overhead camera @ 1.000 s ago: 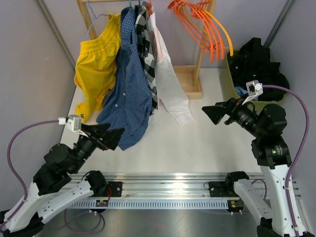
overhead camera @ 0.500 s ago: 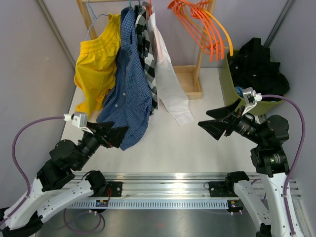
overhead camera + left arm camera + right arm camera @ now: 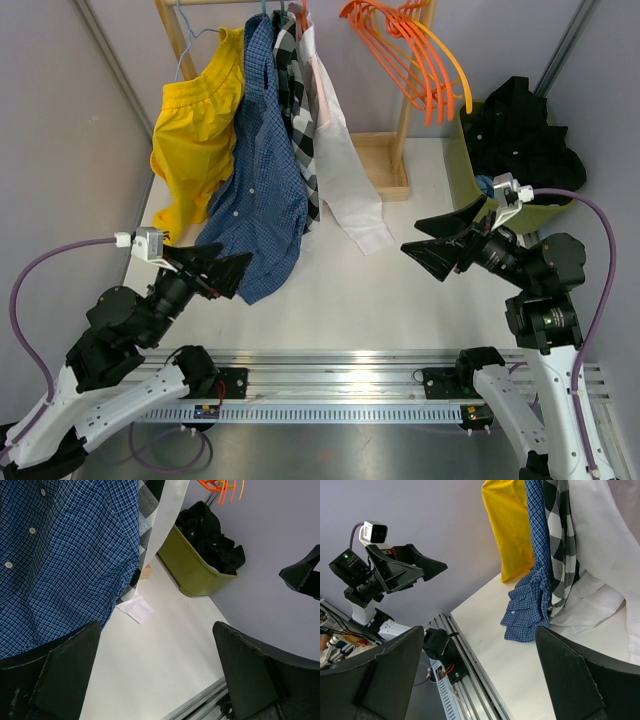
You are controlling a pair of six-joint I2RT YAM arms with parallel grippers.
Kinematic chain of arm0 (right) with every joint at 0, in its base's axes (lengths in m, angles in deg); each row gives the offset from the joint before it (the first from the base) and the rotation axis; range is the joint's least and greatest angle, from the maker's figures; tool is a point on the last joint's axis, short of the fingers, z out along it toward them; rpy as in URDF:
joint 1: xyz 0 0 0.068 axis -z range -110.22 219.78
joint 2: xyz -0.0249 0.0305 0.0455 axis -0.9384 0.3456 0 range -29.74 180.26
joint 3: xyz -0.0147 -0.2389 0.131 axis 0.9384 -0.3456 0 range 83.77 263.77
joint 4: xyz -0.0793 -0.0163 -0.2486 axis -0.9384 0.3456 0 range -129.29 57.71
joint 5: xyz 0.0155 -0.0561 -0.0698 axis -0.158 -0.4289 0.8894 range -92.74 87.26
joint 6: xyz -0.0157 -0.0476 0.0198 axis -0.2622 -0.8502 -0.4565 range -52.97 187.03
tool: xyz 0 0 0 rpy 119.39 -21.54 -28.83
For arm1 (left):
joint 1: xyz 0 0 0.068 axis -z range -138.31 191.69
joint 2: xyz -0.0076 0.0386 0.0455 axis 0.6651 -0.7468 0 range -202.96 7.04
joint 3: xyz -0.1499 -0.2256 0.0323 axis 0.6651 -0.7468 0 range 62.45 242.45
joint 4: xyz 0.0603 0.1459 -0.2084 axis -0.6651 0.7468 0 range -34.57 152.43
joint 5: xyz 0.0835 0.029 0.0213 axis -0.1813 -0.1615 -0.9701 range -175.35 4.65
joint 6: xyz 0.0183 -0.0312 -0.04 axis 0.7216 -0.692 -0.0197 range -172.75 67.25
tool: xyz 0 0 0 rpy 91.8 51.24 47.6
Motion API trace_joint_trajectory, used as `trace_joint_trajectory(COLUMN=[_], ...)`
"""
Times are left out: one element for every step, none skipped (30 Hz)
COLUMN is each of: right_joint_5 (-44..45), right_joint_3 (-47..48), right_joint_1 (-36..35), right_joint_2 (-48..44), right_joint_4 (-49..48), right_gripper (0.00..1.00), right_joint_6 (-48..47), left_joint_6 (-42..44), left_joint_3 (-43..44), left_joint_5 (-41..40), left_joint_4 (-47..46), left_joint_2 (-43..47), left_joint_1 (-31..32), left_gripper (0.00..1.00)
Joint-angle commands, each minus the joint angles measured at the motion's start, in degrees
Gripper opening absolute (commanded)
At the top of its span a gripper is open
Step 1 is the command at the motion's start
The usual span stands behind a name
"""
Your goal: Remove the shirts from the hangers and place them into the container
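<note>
Yellow shorts and three shirts hang on the rack at the back left: dark blue check point(image 3: 262, 190), black-and-white check point(image 3: 300, 110) and white point(image 3: 345, 170). Bare orange hangers point(image 3: 415, 55) hang at the rack's right end. The olive container point(image 3: 462, 160) at the back right holds a black shirt point(image 3: 520, 130). My left gripper point(image 3: 243, 277) is open and empty, just in front of the blue shirt's hem point(image 3: 65, 555). My right gripper point(image 3: 412, 242) is open and empty over the table, left of the container and facing the shirts point(image 3: 532, 595).
The rack's wooden base point(image 3: 385, 165) stands between the white shirt and the container. The white shirt's cuff point(image 3: 135, 609) lies on the table. Grey walls close in both sides. A metal rail point(image 3: 340, 385) runs along the near edge.
My right gripper has risen a little and turned. The left gripper swayed slightly right and came back. Both stayed open.
</note>
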Motion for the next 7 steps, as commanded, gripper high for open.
trace_joint_trajectory(right_joint_5=[-1.9,-1.8,-2.1,-2.5,-2.9,-2.6,-2.5], right_joint_3=[-0.3,-0.4,-0.4,-0.2,-0.4,-0.7,-0.8], right_joint_1=[-0.4,-0.3,-0.3,-0.4,-0.3,-0.3,-0.4], right_joint_2=[0.0,0.2,0.6,1.1,1.6,1.9,1.8], right_joint_4=[-5.6,-5.8,-6.0,-6.0,-5.9,-8.4,-9.3], right_gripper=[0.99,1.0,0.99,0.99,1.0,0.99,0.99], right_joint_6=[2.7,3.0,3.7,3.8,4.1,5.1,5.3], left_joint_6=[1.4,1.6,1.6,1.7,1.8,1.9,2.1], left_joint_3=[2.3,2.2,2.4,2.5,2.5,2.5,2.6], left_joint_5=[-1.6,-1.5,-1.6,-1.8,-1.7,-1.8,-1.8], left_joint_4=[-1.3,-1.3,-1.3,-1.1,-1.0,-1.1,-0.9], left_joint_2=[0.8,0.9,0.9,1.0,0.9,1.0,1.1], left_joint_1=[-0.1,-0.1,-0.1,-0.1,-0.1,-0.1,-0.1], left_gripper=[0.99,0.99,0.99,0.99,0.99,0.99,0.99])
